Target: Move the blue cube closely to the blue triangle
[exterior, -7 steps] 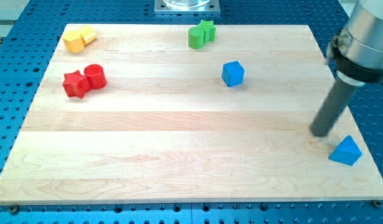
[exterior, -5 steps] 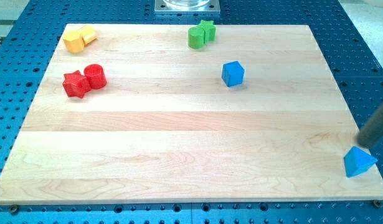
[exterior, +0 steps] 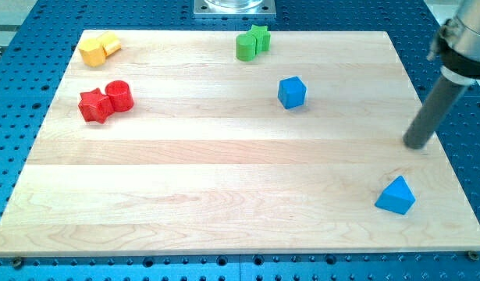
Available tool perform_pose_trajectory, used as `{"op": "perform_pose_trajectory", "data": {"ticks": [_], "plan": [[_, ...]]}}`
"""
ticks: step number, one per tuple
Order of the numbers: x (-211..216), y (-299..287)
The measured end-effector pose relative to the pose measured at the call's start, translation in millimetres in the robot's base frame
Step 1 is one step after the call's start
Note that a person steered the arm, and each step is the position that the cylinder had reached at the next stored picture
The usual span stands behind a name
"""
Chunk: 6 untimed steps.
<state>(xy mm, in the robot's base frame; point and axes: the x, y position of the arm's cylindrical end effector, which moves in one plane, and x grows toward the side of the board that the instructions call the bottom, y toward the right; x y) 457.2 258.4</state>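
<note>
The blue cube (exterior: 292,92) sits on the wooden board (exterior: 224,172) right of centre, toward the view's top. The blue triangle (exterior: 396,196) lies near the board's bottom right corner. My tip (exterior: 416,145) is at the board's right side, above and slightly right of the blue triangle and apart from it. It is far to the right of and below the blue cube.
Two green blocks (exterior: 250,43) stand together at the top centre. Two yellow blocks (exterior: 98,48) sit at the top left corner. A red star (exterior: 94,106) and a red cylinder (exterior: 119,96) touch at the left.
The blue triangle went right toward the board's edge, then ended up further left than before. My tip swung out to the right edge and came back, higher up the view.
</note>
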Motion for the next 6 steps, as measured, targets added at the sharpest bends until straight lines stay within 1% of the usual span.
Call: {"op": "perform_pose_trajectory", "data": {"ticks": [1,2,3,4,5,6], "plan": [[-23,0],[-98,-18],[-141,-56],[-144,-83],[-158,-121],[-137,-147]]}}
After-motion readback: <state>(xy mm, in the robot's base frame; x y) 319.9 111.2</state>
